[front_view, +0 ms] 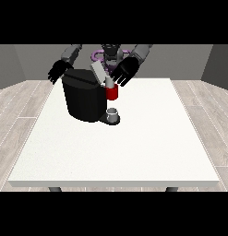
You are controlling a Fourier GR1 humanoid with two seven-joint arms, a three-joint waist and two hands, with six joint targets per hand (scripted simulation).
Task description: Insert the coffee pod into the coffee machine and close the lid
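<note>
A black coffee machine [83,99] stands on the white table [120,147] at its back left. Its grey lid [99,71] is tilted up and open above the red pod holder [112,93]. A small grey pod [108,82] sits at the top of the red holder. A grey cup [112,113] rests on the machine's base below. The hand at the view's right [124,71] hovers just behind and right of the lid with fingers spread, holding nothing. The hand at the view's left [57,71] hangs open behind the machine's left corner.
The table's front edge [115,183] runs along the bottom. Wide bare tabletop lies in front of and to the right of the machine. Wooden floor surrounds the table.
</note>
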